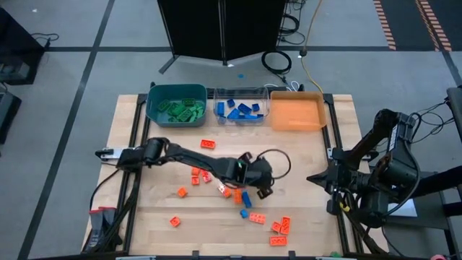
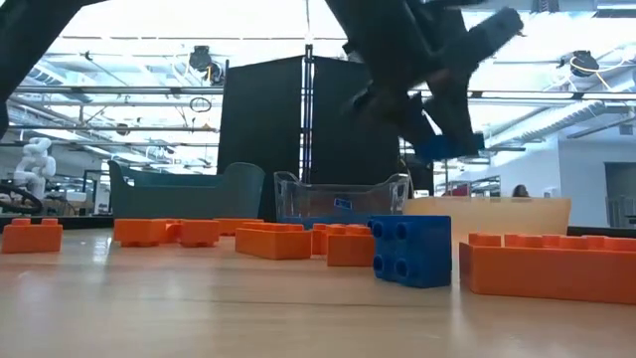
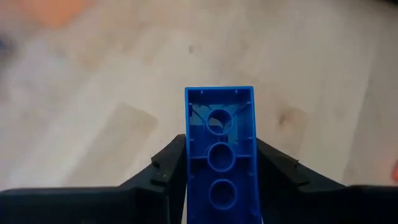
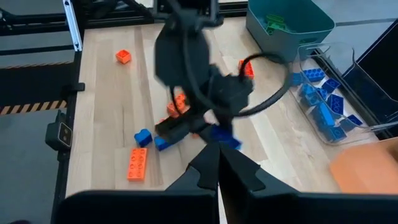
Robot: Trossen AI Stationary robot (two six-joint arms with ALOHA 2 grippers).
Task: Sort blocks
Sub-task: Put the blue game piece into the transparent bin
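Observation:
My left gripper (image 1: 261,188) reaches out over the middle of the table and is shut on a long blue block (image 3: 219,149). In the low view that block (image 2: 447,147) hangs above the tabletop. Loose orange blocks (image 1: 208,144) (image 1: 280,231) and blue blocks (image 1: 246,199) (image 1: 245,213) lie flat on the wood around and below it. My right gripper (image 4: 217,155) is shut and holds nothing, raised at the table's right edge (image 1: 315,178). My left gripper pinches the blue block's two long sides (image 3: 188,163) between its two fingers (image 3: 169,163). The fingers slant down from the table's left and lie along the block, whose far end sticks out past the fingertips. The block's hollow underside faces the wrist camera. It is lifted clear of the table.
Along the far edge stand a teal bin (image 1: 153,101) with green blocks, a clear bin (image 1: 240,94) with blue blocks and an orange bin (image 1: 321,112). A blue block (image 2: 410,251) and orange blocks (image 2: 545,264) lie close to the near edge.

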